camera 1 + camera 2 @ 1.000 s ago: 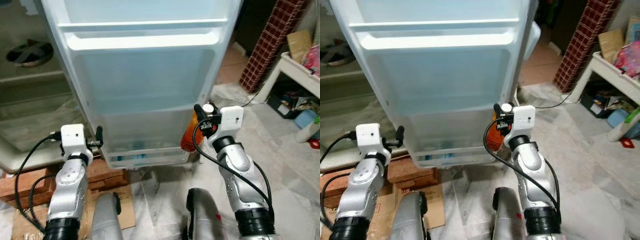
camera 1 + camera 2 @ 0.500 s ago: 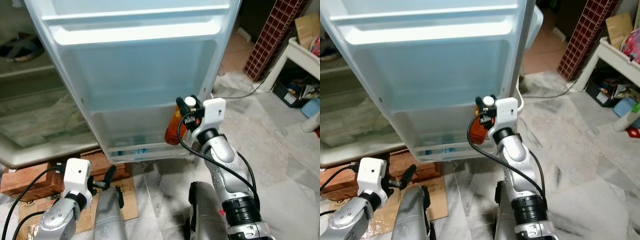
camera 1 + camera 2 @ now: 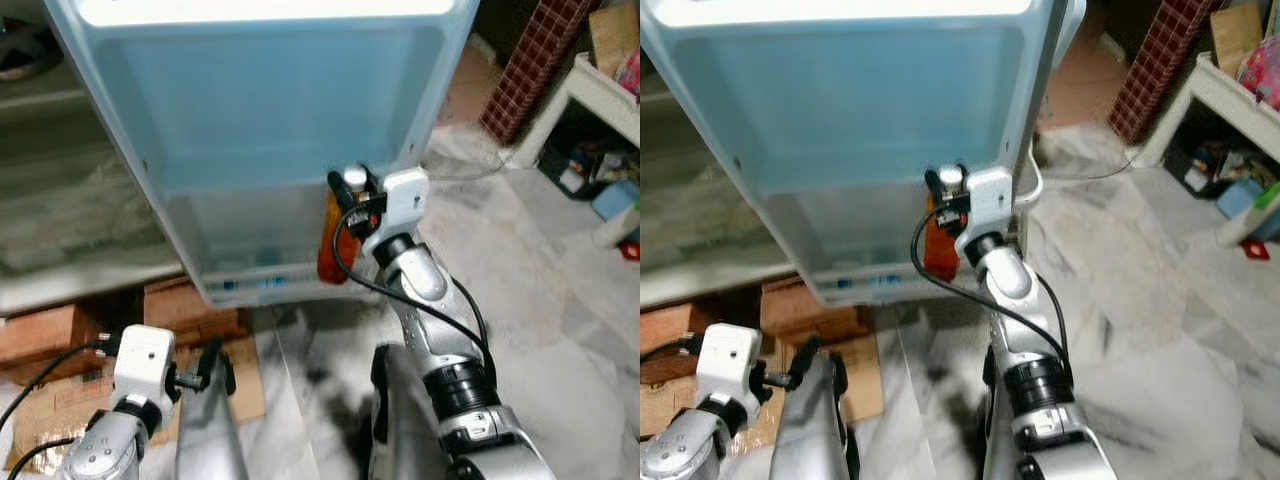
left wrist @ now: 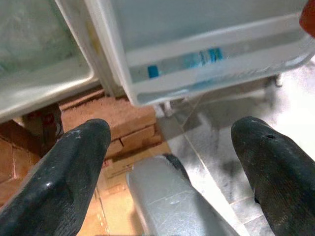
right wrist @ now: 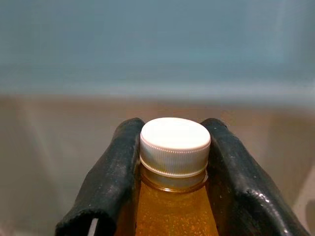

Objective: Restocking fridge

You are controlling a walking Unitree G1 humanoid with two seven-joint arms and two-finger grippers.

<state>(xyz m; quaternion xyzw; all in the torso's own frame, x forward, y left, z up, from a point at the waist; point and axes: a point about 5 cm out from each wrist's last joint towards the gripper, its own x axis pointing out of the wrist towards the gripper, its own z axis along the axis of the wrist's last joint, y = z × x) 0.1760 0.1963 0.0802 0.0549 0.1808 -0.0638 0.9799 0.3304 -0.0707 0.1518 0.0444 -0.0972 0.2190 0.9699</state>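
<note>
A: What could go wrong here?

B: Going left to right: the left gripper (image 3: 213,362) hangs low by the robot's leg, over the cardboard (image 3: 245,378) and bricks (image 4: 130,140), so I'd judge it no risk. The trouble is on the right. The right gripper (image 3: 347,196) holds the bottle (image 3: 333,240) only by its neck, just under the white cap (image 5: 174,140), so the orange body hangs free below. If the bottle swings or the grip slips, it could knock the door shelf (image 3: 290,285) rim or drop to the floor (image 3: 560,300).

A: Where is the bottle now?

B: Right against the inside of the fridge door (image 3: 260,110), at the level of the bottom shelf's front wall, not clearly inside it. I'd say it has to clear that wall before release.

A: And the fingers?

B: Left ones (image 4: 64,182) are spread wide, holding nothing. Right ones (image 5: 110,177) are closed narrow on the neck, one pad on each side, touching it.

A: Anything in the shelf?

B: A blue-labelled item (image 4: 202,56) lies there; a careless drop could hit it.
</note>
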